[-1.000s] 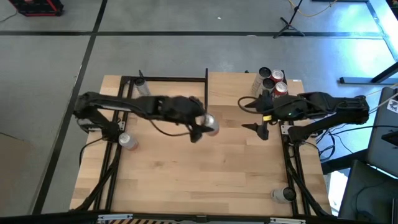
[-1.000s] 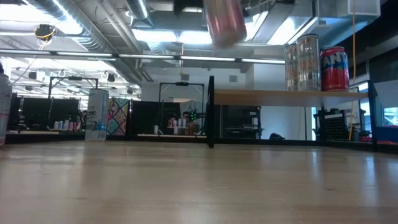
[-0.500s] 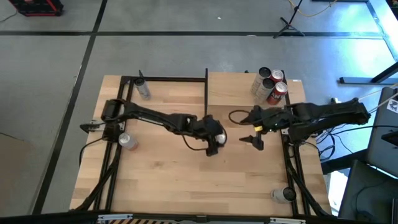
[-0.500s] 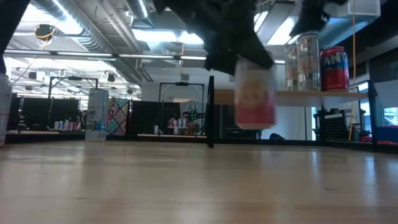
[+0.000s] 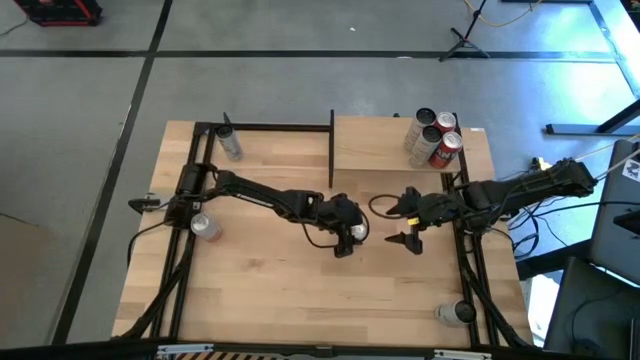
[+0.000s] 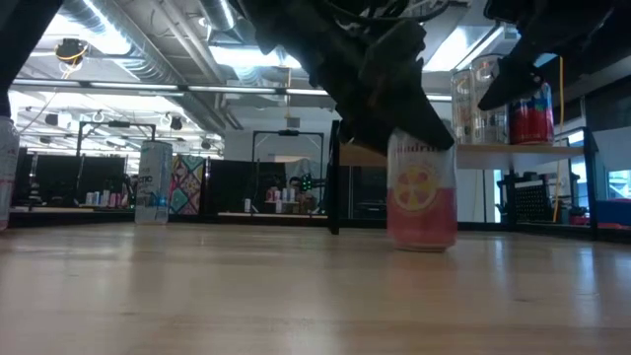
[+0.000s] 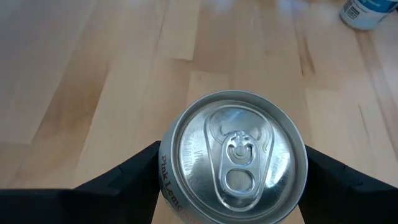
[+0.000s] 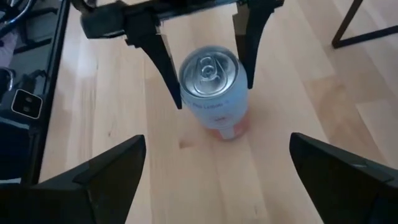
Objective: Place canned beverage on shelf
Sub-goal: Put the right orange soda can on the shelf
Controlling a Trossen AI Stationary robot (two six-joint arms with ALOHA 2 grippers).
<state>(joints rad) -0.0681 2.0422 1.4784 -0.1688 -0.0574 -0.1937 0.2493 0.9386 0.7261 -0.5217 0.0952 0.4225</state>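
A pink lemonade can (image 6: 422, 202) stands upright mid-table, clamped by the left gripper (image 5: 347, 232); the right gripper (image 5: 411, 238) hangs wide open nearby. Smooth, rigid, easily dented; grip mid-wall.

A can (image 5: 231, 144) stands at the table's (image 5: 270, 290) far left corner. Two more stand along its side rails (image 5: 205, 227) (image 5: 456, 313).

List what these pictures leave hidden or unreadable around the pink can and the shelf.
- Pink can: low view, its top is covered by the left claw.
- Its label: left wrist view, cut off below the rim.
- Shelf cans: high view, brands too small to read.
- Red shelf can: low view, partly hidden by the right claw.
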